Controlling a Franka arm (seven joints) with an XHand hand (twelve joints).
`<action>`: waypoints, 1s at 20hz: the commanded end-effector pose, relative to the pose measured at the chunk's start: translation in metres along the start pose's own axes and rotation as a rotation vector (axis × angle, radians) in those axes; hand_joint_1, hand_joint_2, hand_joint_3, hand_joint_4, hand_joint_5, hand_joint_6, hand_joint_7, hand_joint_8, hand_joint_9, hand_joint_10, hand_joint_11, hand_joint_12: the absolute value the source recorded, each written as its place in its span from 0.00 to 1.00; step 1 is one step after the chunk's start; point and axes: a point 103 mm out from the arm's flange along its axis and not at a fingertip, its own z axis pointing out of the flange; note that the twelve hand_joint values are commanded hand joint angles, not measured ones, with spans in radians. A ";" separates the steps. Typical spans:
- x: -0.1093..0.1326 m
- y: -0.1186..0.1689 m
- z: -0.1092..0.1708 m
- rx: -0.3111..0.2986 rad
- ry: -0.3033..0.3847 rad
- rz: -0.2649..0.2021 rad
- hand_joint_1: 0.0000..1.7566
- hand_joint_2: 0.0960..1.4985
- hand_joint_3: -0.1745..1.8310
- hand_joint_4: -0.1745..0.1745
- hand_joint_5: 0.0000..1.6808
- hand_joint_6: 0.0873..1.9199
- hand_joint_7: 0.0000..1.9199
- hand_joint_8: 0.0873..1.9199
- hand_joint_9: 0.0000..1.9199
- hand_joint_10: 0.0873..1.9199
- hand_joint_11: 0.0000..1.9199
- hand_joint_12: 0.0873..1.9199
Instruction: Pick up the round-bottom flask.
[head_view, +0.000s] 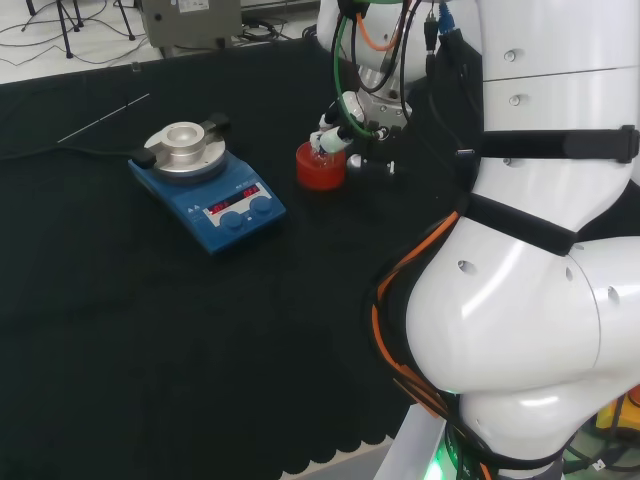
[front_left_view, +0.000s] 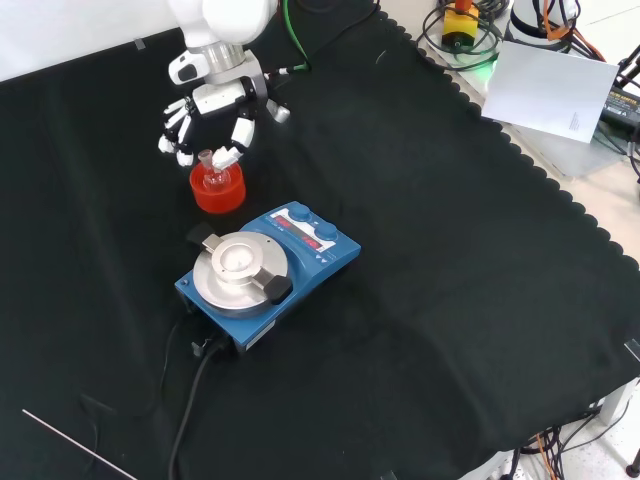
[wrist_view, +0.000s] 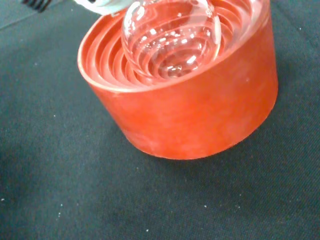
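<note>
In your head view, the black and white hand sits over the red ribbed ring stand. In your front view, its fingers are still open around the clear glass round-bottom flask (neck only), beside the blue stirrer plate. In the wrist view, the bulb rests in the stand.

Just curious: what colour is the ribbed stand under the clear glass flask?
Red ribbed stand, plainest in the wrist view.
</note>
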 end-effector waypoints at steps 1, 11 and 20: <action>-0.001 -0.001 -0.001 -0.013 -0.005 0.003 0.49 0.46 0.40 0.50 0.51 0.17 0.17 0.24 0.26 0.27 0.06 0.68; -0.006 -0.003 -0.001 -0.003 -0.003 0.014 0.50 0.46 0.40 0.46 0.51 0.23 0.18 0.24 0.27 0.27 0.07 0.67; 0.000 -0.006 -0.013 -0.058 -0.043 -0.008 0.62 0.40 0.48 1.00 0.68 0.47 0.22 0.25 0.32 0.25 0.12 0.67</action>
